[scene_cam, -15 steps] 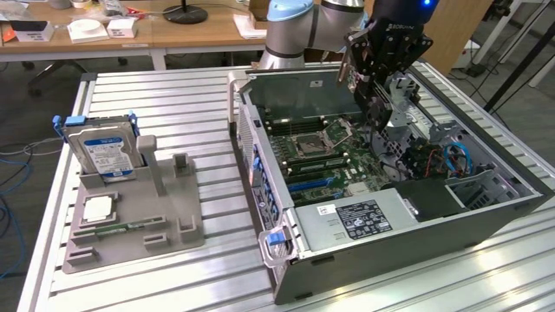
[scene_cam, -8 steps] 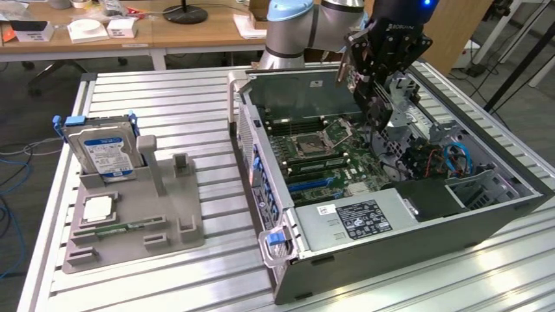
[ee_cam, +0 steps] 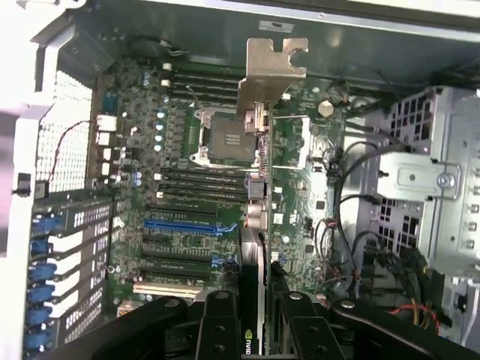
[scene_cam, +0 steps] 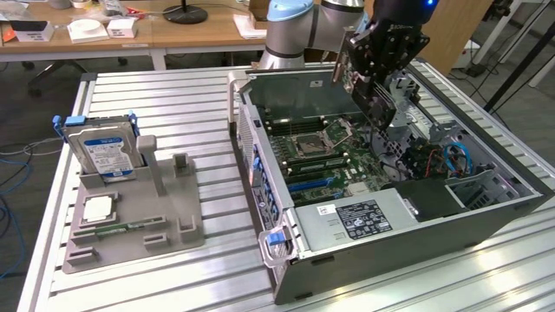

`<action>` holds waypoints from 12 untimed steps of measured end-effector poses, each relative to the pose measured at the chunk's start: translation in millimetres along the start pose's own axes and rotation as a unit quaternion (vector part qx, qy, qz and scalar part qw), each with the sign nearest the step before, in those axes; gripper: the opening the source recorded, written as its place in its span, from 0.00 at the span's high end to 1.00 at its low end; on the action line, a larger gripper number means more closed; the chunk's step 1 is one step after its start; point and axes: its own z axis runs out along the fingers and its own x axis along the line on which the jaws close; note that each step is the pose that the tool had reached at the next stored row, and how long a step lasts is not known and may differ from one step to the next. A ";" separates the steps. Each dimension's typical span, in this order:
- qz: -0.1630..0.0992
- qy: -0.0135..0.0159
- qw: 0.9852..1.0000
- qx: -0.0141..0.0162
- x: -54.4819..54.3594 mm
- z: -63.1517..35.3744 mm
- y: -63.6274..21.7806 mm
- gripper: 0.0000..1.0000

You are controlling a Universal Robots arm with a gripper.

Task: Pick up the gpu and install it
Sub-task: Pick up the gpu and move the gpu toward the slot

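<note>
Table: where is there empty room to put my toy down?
Bare slats lie on the table between the grey holder and the computer case, and beyond the holder toward the desks. Inside the case it is crowded with parts, and the gripper holds the card over it.

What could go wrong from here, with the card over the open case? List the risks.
1. The hand grips the gpu at the end away from its metal bracket; the card may tilt when pressed down.
2. Its edge could strike motherboard parts if it misses the blue slot.
3. Loose cables beside the board might snag.
</note>
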 end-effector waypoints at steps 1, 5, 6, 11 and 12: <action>-0.008 0.000 1.000 0.000 0.0 0.0 0.0 0.74; -0.039 0.002 0.999 -0.001 0.0 0.1 0.0 0.74; -0.047 0.002 0.999 -0.001 0.0 0.1 0.0 0.74; -0.087 0.004 0.996 -0.002 0.0 0.1 0.0 0.74; -0.095 0.004 0.995 -0.002 0.0 0.2 0.0 0.74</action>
